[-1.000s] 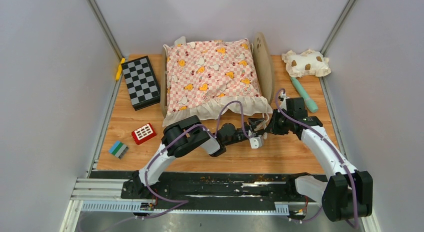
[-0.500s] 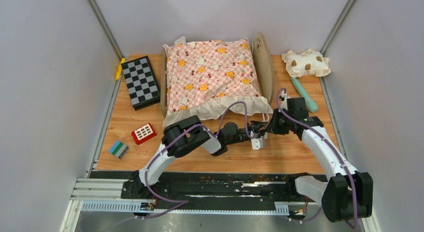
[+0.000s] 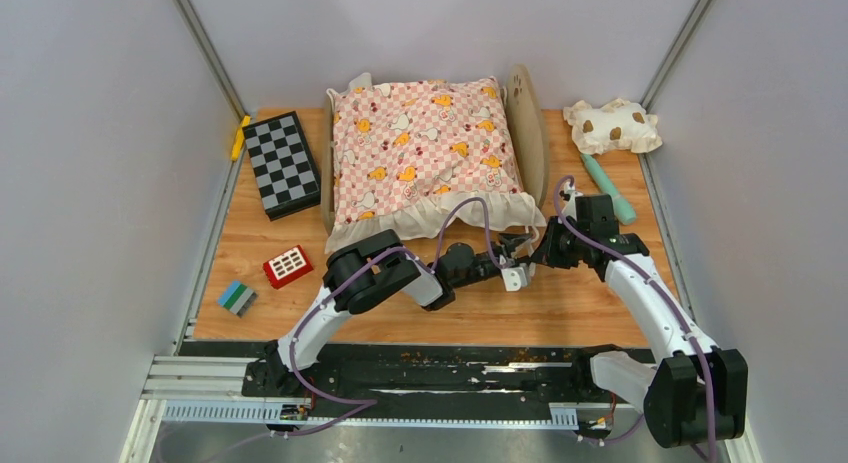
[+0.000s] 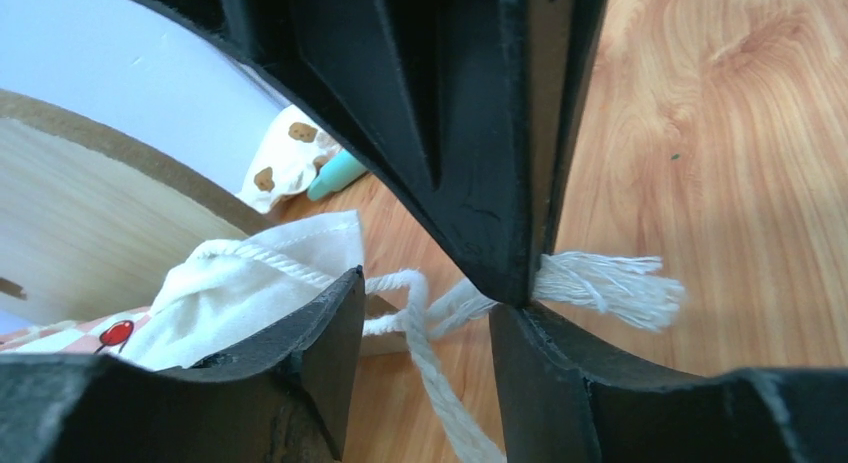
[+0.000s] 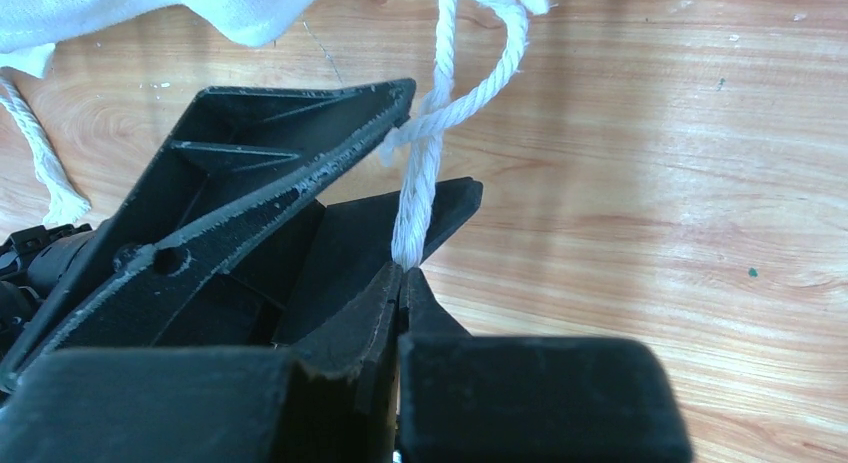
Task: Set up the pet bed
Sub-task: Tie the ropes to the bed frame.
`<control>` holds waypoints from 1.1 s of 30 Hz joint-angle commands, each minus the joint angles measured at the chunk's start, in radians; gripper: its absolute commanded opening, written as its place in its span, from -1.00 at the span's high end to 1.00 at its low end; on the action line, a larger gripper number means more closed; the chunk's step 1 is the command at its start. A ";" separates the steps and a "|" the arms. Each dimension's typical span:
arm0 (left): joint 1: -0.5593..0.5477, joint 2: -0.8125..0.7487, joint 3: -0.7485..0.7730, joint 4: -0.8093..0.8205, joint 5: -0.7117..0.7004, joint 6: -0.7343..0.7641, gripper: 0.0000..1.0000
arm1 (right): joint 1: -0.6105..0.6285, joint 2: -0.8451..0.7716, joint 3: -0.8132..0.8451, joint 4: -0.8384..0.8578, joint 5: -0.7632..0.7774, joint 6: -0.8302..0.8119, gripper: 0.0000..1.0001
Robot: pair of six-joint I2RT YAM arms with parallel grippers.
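The pet bed (image 3: 527, 118) stands at the back centre, headboard on the right; its striped base is hidden under the pink checkered cushion (image 3: 420, 143). White tie cords hang from the cushion's front right corner. My right gripper (image 3: 538, 251) is shut on one cord (image 5: 420, 183) near its frayed end (image 4: 600, 283). My left gripper (image 3: 518, 261) is open right beside it. Its fingers (image 4: 300, 363) stand either side of the crossed cords without pinching them. The cushion's white ruffle (image 4: 250, 283) lies just behind.
A checkerboard box (image 3: 283, 163) and a yellow piece (image 3: 240, 138) lie left of the bed. A red brick (image 3: 288, 266) and a blue-green block (image 3: 237, 297) sit at the front left. A spotted pillow (image 3: 612, 126) and a teal tube (image 3: 610, 188) lie at the right.
My left gripper has stayed almost where it was, beside the right gripper. The right gripper stays shut on the cord; the bed and cushion have not moved.
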 commanded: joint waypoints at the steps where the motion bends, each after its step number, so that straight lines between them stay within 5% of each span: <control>1: 0.001 -0.015 -0.002 0.096 -0.053 -0.028 -0.15 | -0.006 -0.022 0.032 0.009 -0.021 -0.014 1.00; 7: 0.000 -0.018 0.009 0.056 -0.066 -0.025 0.02 | -0.006 -0.026 0.034 0.008 -0.029 -0.013 1.00; 18: 0.005 -0.048 0.012 -0.035 -0.002 -0.015 0.61 | -0.010 -0.026 0.037 0.017 -0.028 -0.009 0.97; 23: 0.012 -0.068 0.006 -0.048 -0.016 -0.066 0.98 | -0.016 -0.039 0.042 0.030 -0.005 -0.002 0.60; 33: 0.042 -0.120 0.048 -0.184 0.004 -0.280 1.00 | -0.036 -0.093 0.014 0.136 0.139 0.075 0.05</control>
